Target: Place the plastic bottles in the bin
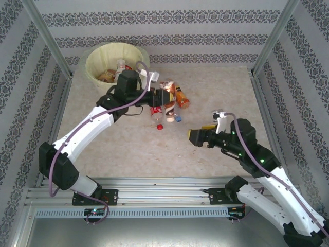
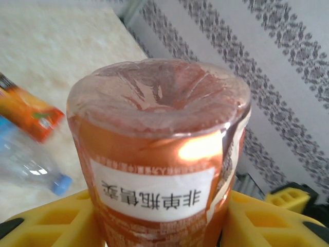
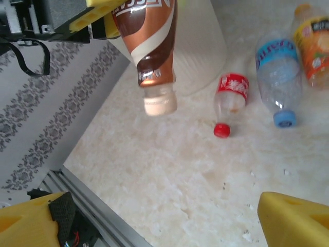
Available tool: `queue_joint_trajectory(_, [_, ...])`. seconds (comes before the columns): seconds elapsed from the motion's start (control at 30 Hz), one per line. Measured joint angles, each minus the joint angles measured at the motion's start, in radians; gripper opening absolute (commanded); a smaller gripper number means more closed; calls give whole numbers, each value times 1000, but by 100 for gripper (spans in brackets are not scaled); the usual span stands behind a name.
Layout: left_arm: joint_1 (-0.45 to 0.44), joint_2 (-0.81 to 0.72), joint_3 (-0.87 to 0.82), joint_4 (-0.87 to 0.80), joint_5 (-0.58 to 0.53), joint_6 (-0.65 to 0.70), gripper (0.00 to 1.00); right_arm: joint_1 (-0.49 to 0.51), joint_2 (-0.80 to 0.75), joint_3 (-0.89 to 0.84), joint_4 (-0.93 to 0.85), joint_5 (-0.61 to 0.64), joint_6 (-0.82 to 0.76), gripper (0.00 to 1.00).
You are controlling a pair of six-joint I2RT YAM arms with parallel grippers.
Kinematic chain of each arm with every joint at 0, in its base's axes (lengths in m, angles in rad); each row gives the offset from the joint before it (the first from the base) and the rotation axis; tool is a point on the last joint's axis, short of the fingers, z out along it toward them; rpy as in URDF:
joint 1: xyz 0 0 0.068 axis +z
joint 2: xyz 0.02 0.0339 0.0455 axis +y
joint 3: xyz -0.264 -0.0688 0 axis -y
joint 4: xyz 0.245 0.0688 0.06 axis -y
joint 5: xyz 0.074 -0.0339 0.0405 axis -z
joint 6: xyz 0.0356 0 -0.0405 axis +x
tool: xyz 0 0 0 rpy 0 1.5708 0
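Three bottles lie on their sides on the table point(image 1: 154, 154), close together, a little way from the bin point(image 1: 93, 55). You can see a red bottle point(image 3: 232, 92) with a red cap, a blue bottle point(image 3: 277, 72) with a blue cap just beside it, and an orange bottle point(image 3: 313, 43) on the far side of the blue one. The orange and blue ones look like they touch.

Your left gripper point(image 1: 160, 95) is pinching a brown bottle point(image 3: 151, 41) near its bottom end. That bottle hangs up in the air with its white cap pointing down. It is above the table, near the red bottle and just in front of the bin's white side. It is not over the bin's mouth.

Your right gripper point(image 1: 194, 136) is spread wide with nothing between its yellow fingers point(image 3: 293, 216). It is held high over the table, well apart from the three bottles, with bare table in between.

Some bottles point(image 1: 114, 72) lie inside the bin, which stands in the far left corner by the patterned wall point(image 1: 164, 18). Your left arm point(image 1: 87, 128) reaches across the table, and its end part sits right beside the bin, between the bin and the loose bottles.
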Motion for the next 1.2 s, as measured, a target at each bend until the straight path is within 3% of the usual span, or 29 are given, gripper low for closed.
queue_joint_trajectory(0.43, [86,-3,408,-391,-406,233,51,0,-96,139,-50,58,-106,98])
queue_joint_trajectory(0.6, [159,56,566,-454,-496,280,51,0,-102,141,-80,61,-126,98])
queue_joint_trajectory(0.77, [231,180,728,-509,-560,312,52,0,-128,141,-107,72,-131,98])
queue_joint_trajectory(1.1, [288,509,1098,-705,-710,338,52,0,-171,141,-150,98,-133,98])
queue_joint_trajectory(1.2, [319,563,1144,-767,-724,329,58,0,-178,141,-164,111,-133,98])
